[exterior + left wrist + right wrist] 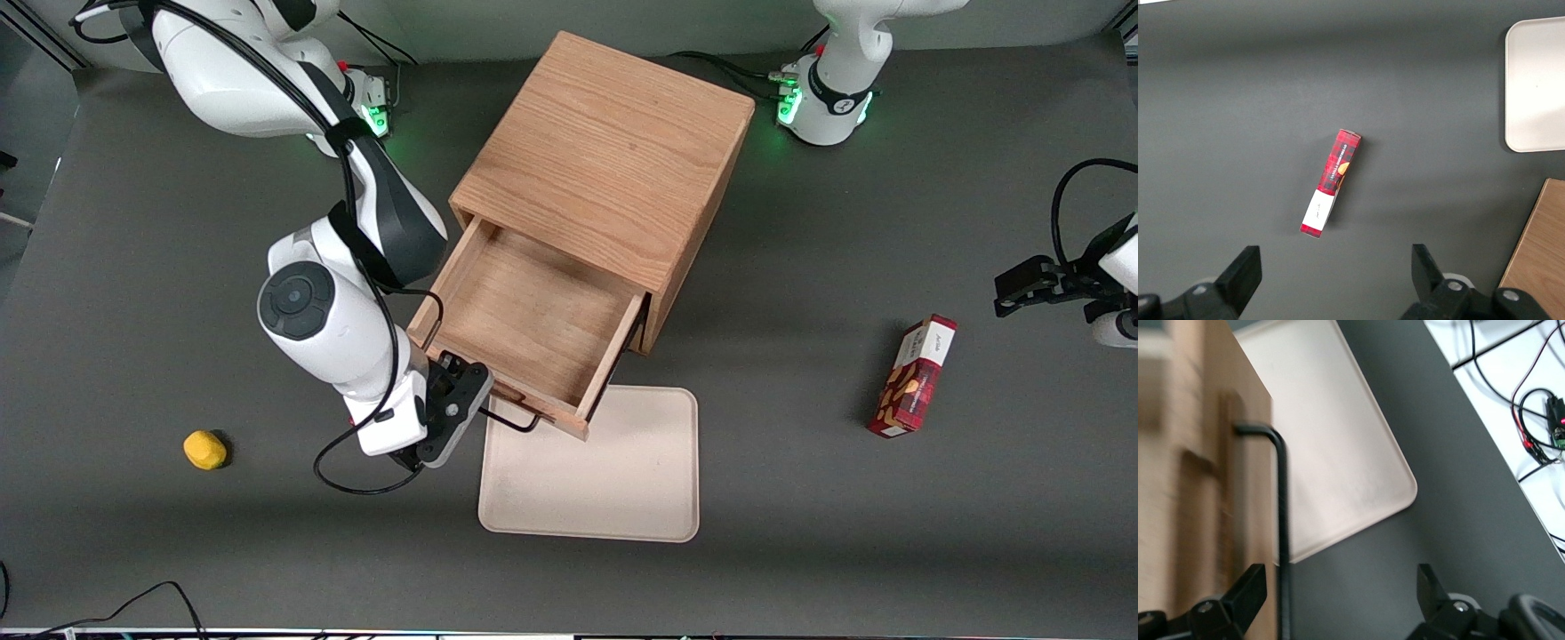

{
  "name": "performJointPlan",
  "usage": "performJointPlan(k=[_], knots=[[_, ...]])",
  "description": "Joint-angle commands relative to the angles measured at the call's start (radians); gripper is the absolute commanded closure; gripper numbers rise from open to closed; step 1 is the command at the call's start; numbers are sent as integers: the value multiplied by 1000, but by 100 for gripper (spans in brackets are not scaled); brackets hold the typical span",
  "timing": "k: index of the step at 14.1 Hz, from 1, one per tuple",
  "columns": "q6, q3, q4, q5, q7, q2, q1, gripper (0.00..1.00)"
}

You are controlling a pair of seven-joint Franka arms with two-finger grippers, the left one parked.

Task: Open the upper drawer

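The upper drawer (pixel 533 311) of the oak cabinet (pixel 613 151) stands pulled well out, and its plain wooden inside shows. Its thin black wire handle (pixel 511 420) runs along the drawer front, on the side nearest the front camera. My right gripper (pixel 471 402) is at the handle's end toward the working arm. In the right wrist view the gripper (pixel 1338 583) is wide open. The handle (pixel 1281 507) runs between the fingers, close to the one beside the drawer front (pixel 1205 453), and is not clamped. The lower drawer is hidden under the upper one.
A cream tray (pixel 605 480) lies on the table in front of the open drawer, partly under its front; it also shows in the right wrist view (pixel 1331 440). A red box (pixel 916 378) lies toward the parked arm's end. A small yellow object (pixel 204 449) lies toward the working arm's end.
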Motion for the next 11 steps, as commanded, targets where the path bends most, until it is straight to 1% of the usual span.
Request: performJointPlan(k=[1,3,4,5,7,8,10,11], knots=[[-36,3,0,80,48,-38,0,0],[-87,-2,0,123,60,-69,-12,0],[-122,-6,0,145,86,-95,-24,0],[-166,-6,0,153,149,-127,-35,0],[-269,-5,-1,142,361,-202,-52,0],[-310,3,-1,142,438,-231,-75,0],[-375,7,-14,137,465,-286,-130,0],[-386,7,-38,119,482,-322,-157,0]])
